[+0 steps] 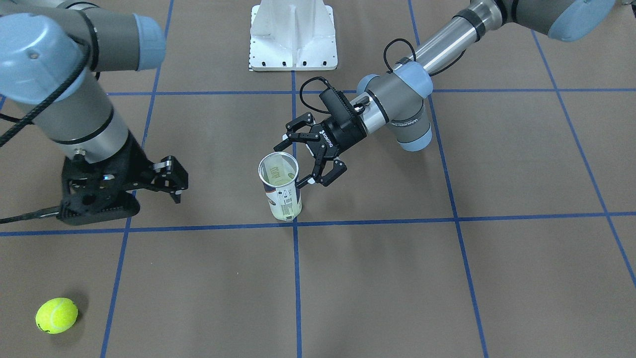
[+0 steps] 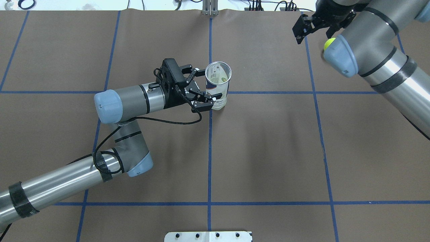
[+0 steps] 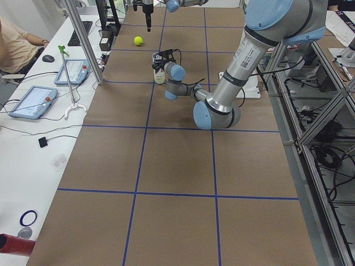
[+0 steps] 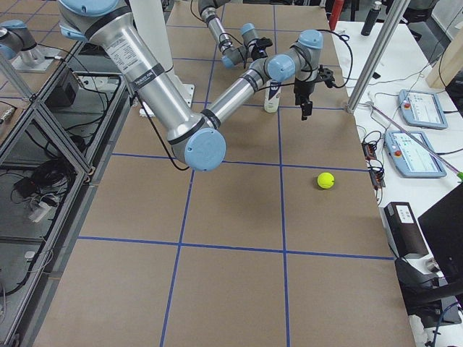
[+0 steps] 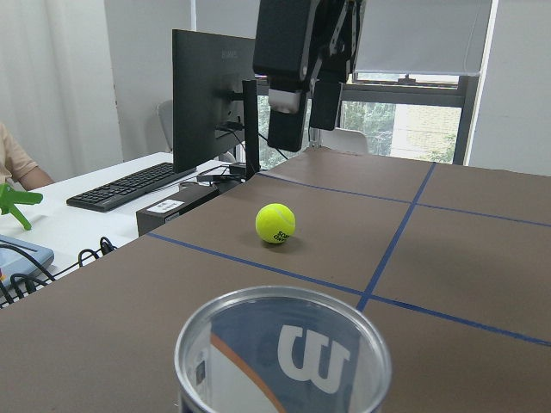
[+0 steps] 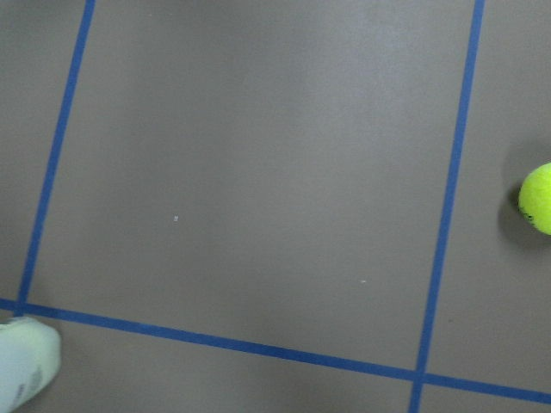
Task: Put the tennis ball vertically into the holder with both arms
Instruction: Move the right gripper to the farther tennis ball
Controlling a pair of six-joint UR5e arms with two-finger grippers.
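Observation:
The holder (image 1: 283, 191), a white can with a navy band, stands upright with its mouth open near the table's centre (image 2: 217, 85). My left gripper (image 1: 302, 164) is open, one finger on each side of the can near its top; whether the fingers touch it I cannot tell. The left wrist view shows the can's rim (image 5: 284, 344) just below the camera. The yellow tennis ball (image 1: 56, 315) lies alone on the table, far toward my right (image 5: 275, 223). My right gripper (image 2: 312, 33) is open and empty, hanging above the table short of the ball (image 6: 538, 198).
The white metal pedestal base (image 1: 293, 37) stands at the robot's edge of the table. Blue tape lines grid the brown table surface (image 2: 268, 151). A desk with a monitor (image 5: 211, 95) and keyboard lies beyond the table's far edge.

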